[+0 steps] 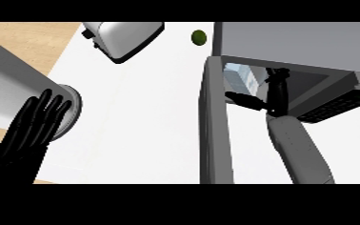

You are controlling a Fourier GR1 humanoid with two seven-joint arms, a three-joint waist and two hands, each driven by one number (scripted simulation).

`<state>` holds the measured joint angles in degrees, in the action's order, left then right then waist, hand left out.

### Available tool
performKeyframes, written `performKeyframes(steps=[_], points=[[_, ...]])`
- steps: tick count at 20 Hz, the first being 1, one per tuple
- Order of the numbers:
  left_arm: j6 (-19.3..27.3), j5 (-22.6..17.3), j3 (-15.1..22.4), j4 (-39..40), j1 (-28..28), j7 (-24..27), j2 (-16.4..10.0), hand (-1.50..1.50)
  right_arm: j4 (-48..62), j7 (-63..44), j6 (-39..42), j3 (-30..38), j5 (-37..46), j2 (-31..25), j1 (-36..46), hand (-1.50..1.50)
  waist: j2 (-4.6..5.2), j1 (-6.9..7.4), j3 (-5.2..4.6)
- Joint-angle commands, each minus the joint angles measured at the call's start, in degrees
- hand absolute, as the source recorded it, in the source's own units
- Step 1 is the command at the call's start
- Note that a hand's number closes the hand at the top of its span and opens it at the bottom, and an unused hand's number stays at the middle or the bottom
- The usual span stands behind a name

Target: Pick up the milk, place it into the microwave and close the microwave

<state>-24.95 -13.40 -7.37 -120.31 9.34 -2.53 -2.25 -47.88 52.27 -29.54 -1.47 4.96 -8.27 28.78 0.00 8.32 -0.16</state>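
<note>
Now the milk (243, 76) stands inside the microwave (281, 40), at the far right corner of the desk (141, 124). The right robot hand (275, 97) reaches into the opening beside it. Its fingers are straight and the thumb is spread wide to the left, so this hand is apart and not clamped on the carton. The milk sits in the angle between thumb and fingers; whether they touch it I cannot tell. I think the hand is held open like this because the placing is done, or nearly, and it must come out without tipping the carton. The door (215, 133) is swung fully open toward the near edge, which gives the forearm room; closing it is the step that remains. The left robot hand (32, 128) rests at the left edge, fingers up and apart, out of the way. A toaster (123, 38) lies at the far edge.
</note>
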Motion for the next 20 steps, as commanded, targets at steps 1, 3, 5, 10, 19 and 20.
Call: performKeyframes(steps=[1, 3, 5, 10, 19, 20], points=[[-0.1, 1.0, 0.9, 0.8, 0.3, 0.4, 0.5, -1.5, 9.6, -13.0, 4.8, 3.8, -4.2, -0.7, 7.3, -1.5, 2.58, 0.3, 0.27], [0.6, 1.8, 0.6, 0.5, 0.7, 0.4, 0.6, -1.5, 10.2, -13.4, 4.8, 3.9, -4.6, -0.4, 7.4, -1.5, 2.27, -0.14, 0.25], [0.4, 2.2, 2.3, 0.7, 0.8, 0.3, 1.5, -1.5, 10.6, -14.0, 5.3, 3.7, -5.0, 0.1, 8.0, -1.5, 2.15, -0.68, 0.22], [-0.4, 2.9, 3.4, 2.3, 0.9, -0.1, 1.2, -1.5, 12.0, -11.8, 10.7, 3.8, -7.2, -0.6, 7.2, -1.5, 2.13, -2.11, 0.28], [-2.9, 5.4, 7.5, 5.7, -2.4, 0.2, 0.6, -1.5, 12.8, -10.1, 19.6, 2.3, -11.2, 2.3, 5.4, -1.5, 1.13, -6.02, 0.24], [-4.7, 6.0, 8.7, 6.2, -1.0, 1.1, -0.1, -1.5, 12.8, -9.5, 21.1, 2.3, -11.7, 2.3, 5.2, -1.5, 1.0, -5.94, 0.22]])
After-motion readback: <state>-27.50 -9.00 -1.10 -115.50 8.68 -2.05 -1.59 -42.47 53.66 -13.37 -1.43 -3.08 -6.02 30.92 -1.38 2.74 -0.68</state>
